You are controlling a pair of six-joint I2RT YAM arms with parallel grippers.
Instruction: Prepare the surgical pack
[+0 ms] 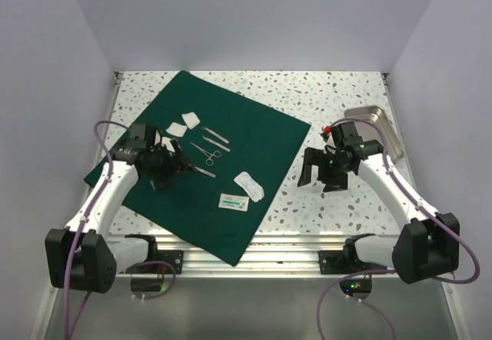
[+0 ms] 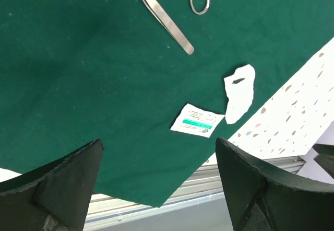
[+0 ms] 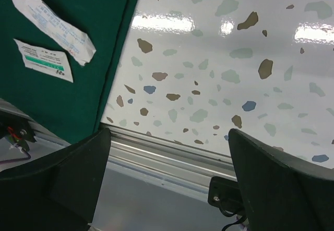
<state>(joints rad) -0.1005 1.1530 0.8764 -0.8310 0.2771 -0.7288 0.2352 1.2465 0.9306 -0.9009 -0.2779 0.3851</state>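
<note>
item: surgical pack [image 1: 265,144] | look: plain dark green matte cloth | state: lay spread as one broad flat sheet, not bundled | pose: sat turned cornerwise | place: covered left half of speckled surface [image 1: 330,94]; near corner hung over front edge

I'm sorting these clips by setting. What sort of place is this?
Likely a lab robot cell staged as a surgical prep bench: plain walls box in a speckled tabletop, and a green drape carries scissors, forceps and small packets.
</note>
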